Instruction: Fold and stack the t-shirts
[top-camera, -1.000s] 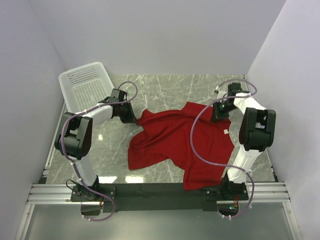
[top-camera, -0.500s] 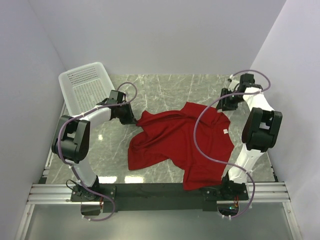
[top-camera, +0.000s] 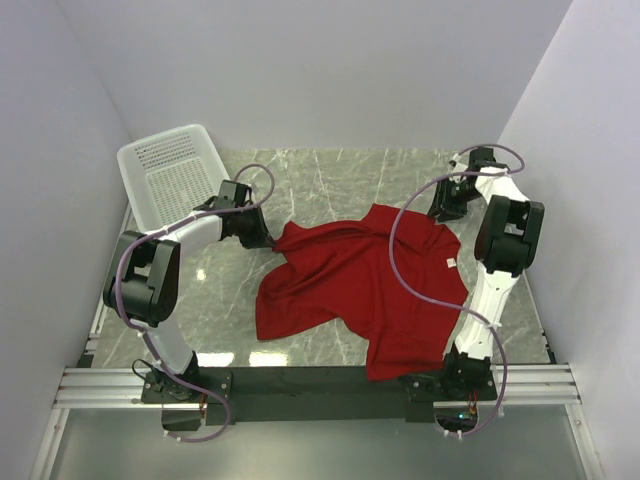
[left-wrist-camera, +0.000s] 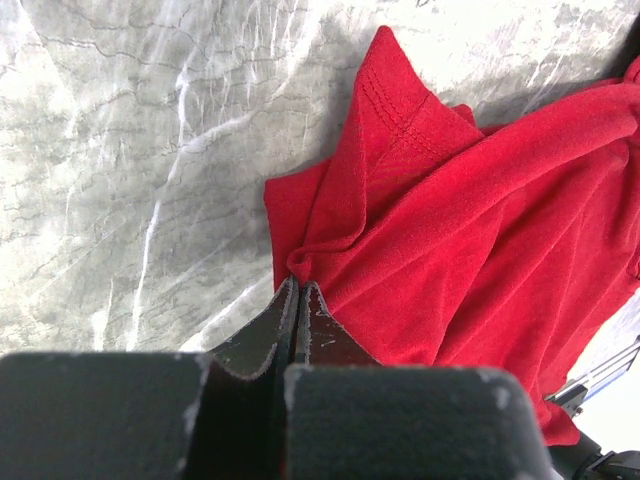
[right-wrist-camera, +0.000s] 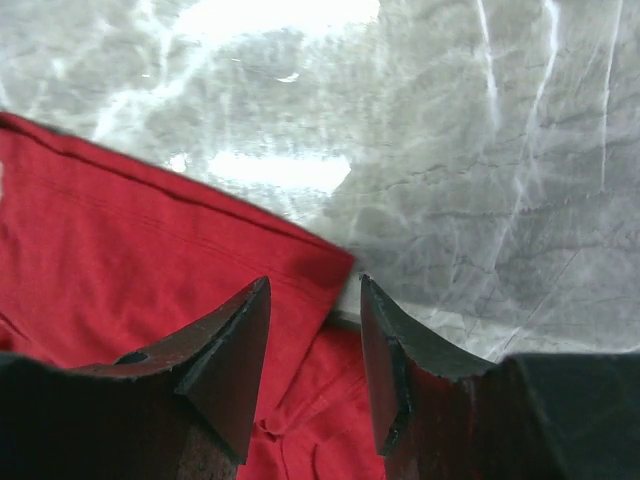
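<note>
One red t-shirt (top-camera: 350, 285) lies crumpled and spread on the marble table, with its white neck label (top-camera: 451, 263) near its right side. My left gripper (top-camera: 268, 240) is at the shirt's far left corner. In the left wrist view it (left-wrist-camera: 297, 285) is shut, with a fold of the red fabric (left-wrist-camera: 470, 230) pinched at the fingertips. My right gripper (top-camera: 440, 212) is at the shirt's far right corner. In the right wrist view it (right-wrist-camera: 315, 285) is open, and its jaws straddle the hemmed corner of the shirt (right-wrist-camera: 120, 250) without holding it.
A white plastic mesh basket (top-camera: 170, 180) stands tilted at the back left, beside the left arm. Grey walls close in the table on the left, back and right. The black base rail (top-camera: 320, 385) runs along the near edge.
My right gripper swung back from the shirt's far right corner, then returned over it, now open. The left gripper and the shirt have hardly moved.
</note>
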